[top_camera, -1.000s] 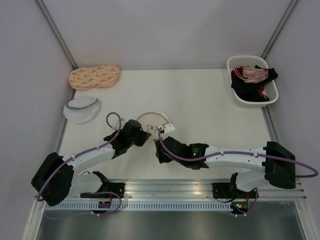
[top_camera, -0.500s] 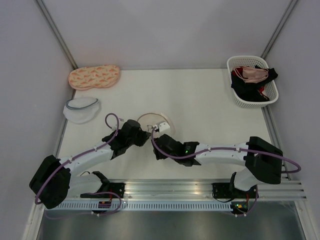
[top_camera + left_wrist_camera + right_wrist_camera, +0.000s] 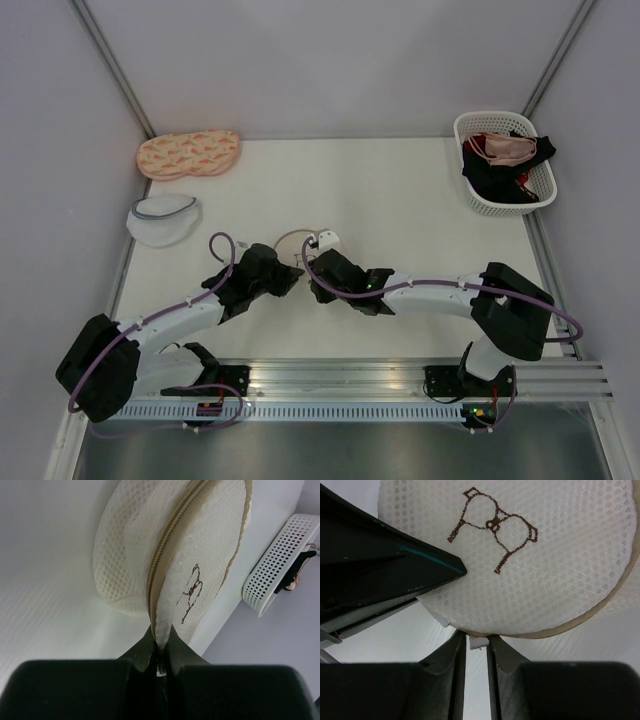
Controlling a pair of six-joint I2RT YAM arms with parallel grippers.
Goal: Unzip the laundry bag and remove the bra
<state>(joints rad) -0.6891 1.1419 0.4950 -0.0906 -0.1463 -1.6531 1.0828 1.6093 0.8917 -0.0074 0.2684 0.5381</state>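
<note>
Bag [image 3: 297,244]: round cream mesh, tan zip [image 3: 170,545] closed along the rim, dark bra symbol [image 3: 492,527] on the flat face, over the middle of the counter [image 3: 400,200]. Left claw [image 3: 160,647] clenched on its rim. Right claw [image 3: 477,647] pinches a small white tab [image 3: 477,642] at the rim.

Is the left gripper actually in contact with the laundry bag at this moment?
Touching. The left wrist view shows the left gripper pinched shut on the zip rim of the laundry bag, with no gap.
</note>
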